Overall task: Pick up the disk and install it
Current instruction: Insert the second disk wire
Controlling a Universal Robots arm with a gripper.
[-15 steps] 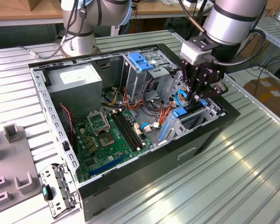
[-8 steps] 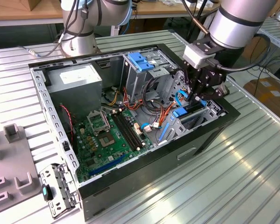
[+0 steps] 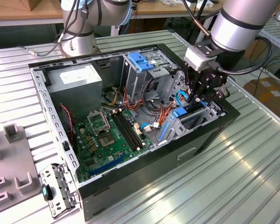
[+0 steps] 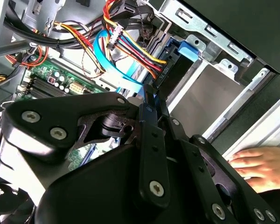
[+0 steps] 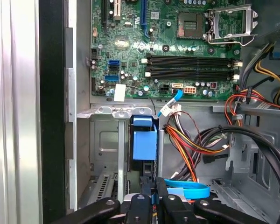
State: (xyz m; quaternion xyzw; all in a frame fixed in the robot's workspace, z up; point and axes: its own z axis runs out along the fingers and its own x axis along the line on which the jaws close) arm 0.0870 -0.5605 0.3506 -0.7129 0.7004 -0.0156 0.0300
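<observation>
On the exterior view's left, the grey power box (image 3: 79,77) and the green circuit board (image 3: 107,140) lie well apart from the work and look to be at no risk.

Further right, by the upright metal cage (image 3: 140,70) with its blue plastic top, the danger begins. Loose bundles of red, yellow and orange wires (image 5: 191,140) and a flat blue ribbon cable (image 5: 189,189) hang just beside the slot. Any of them could be snagged or pinched by the claw or the disk.

On the right side of the case (image 3: 144,179), the claw (image 3: 197,99) hangs over the drive bay. Its fingers are drawn nearly together and seem to pinch the top edge of the disk (image 5: 144,140). The disk stands on edge in the bay's slot, near the right wall of the case. If it is tilted it could jam against the thin sheet-metal guides. A narrow edge grip could also slip on the smooth plastic.

In the second wrist view a person's hand (image 4: 263,165) is over the table just beyond the case's edge, and it could be struck or trapped.

The disk's carrier is glossy blue plastic around a flat dark slab. The bay is dull folded steel with punched holes, and the claw is matt black with bright screws. The table (image 3: 252,177) is ribbed, shiny aluminium.
</observation>
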